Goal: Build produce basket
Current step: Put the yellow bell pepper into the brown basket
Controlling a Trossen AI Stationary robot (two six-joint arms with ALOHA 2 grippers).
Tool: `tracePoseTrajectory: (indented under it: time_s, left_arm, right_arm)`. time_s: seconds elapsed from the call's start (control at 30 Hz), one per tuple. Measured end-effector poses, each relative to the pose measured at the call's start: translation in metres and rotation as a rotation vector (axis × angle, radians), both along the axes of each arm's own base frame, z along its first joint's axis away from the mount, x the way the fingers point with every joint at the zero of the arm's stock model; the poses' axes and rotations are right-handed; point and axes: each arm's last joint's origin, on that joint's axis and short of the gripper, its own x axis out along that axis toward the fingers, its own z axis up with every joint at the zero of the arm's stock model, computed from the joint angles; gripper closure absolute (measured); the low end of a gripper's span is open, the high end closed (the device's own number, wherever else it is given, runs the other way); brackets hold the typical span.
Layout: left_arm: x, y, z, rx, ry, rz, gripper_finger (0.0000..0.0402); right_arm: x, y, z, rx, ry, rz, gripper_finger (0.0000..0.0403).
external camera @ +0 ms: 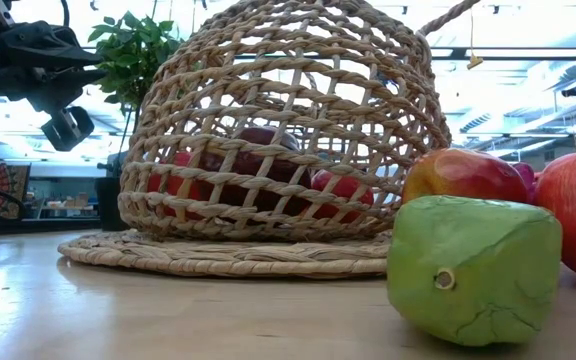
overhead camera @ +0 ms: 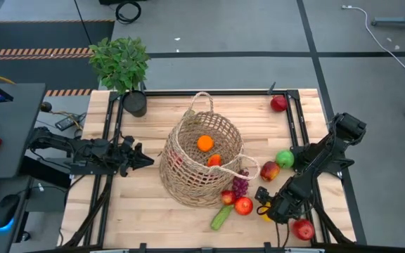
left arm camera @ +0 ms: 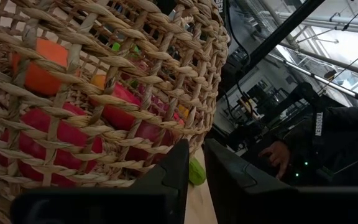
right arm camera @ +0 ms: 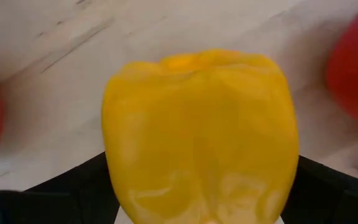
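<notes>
Wooden counter (overhead camera: 139,204) carries a wicker basket (overhead camera: 201,163) standing upright, some produce inside, more scattered beside it. Beyond that loose fruit, the right gripper (overhead camera: 268,209) has its jaws set wide around a yellow pepper (right arm camera: 199,134); seemingly gripping. Next: lift it, carry to the basket. The left gripper (overhead camera: 140,159) waits beside the basket, jaws nearly together.

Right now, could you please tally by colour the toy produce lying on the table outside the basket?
Red toy fruits: 5
Green toy apple and green toy cucumber: 2
Purple toy grape bunch: 1
Yellow toy pepper: 1
Total: 9
</notes>
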Motion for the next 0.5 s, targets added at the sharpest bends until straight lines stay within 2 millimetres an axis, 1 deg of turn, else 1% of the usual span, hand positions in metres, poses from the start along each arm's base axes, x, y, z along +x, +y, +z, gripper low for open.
tracePoseTrajectory:
  time_s: [0.1,0.23,0.37,0.5]
  left_arm:
    - [0.000,0.000,0.000,0.000,0.000,0.000,0.0340]
    - [0.000,0.000,0.000,0.000,0.000,0.000,0.0343]
    - [0.000,0.000,0.000,0.000,0.001,0.000,0.0346]
    - [0.000,0.000,0.000,0.000,0.000,0.000,0.0342]
  right_arm:
    - [0.005,-0.004,0.001,0.018,0.017,-0.043,0.0057]
    - [0.012,-0.008,0.014,0.082,0.024,-0.108,0.0057]
    - [0.020,-0.013,0.037,0.177,0.003,-0.184,0.0057]
    - [0.025,-0.022,0.070,0.307,0.001,-0.292,0.0057]
